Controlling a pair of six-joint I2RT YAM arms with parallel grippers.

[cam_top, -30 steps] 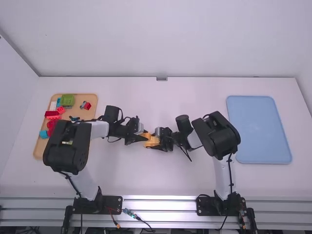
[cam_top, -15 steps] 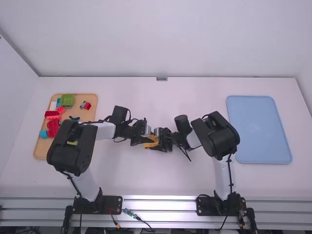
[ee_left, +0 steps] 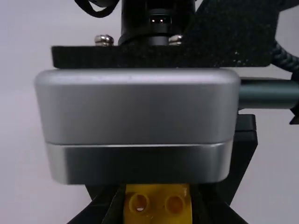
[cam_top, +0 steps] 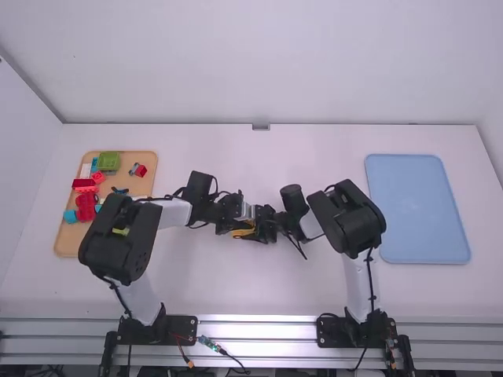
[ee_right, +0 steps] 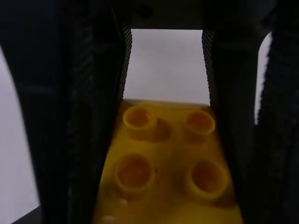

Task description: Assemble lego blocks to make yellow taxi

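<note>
Over the middle of the white table (cam_top: 228,290), the left gripper (ee_left: 158,205) has edged toward the right gripper (cam_top: 253,229); both clamp the studded yellow block (ee_right: 159,149), probably to align or press taxi pieces together.

Bright light glares off the metal rail (cam_top: 255,328), while both wrist views look dimmer

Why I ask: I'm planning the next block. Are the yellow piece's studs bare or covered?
Bare where seen: four round studs on the yellow piece show uncapped in the right wrist view.
</note>
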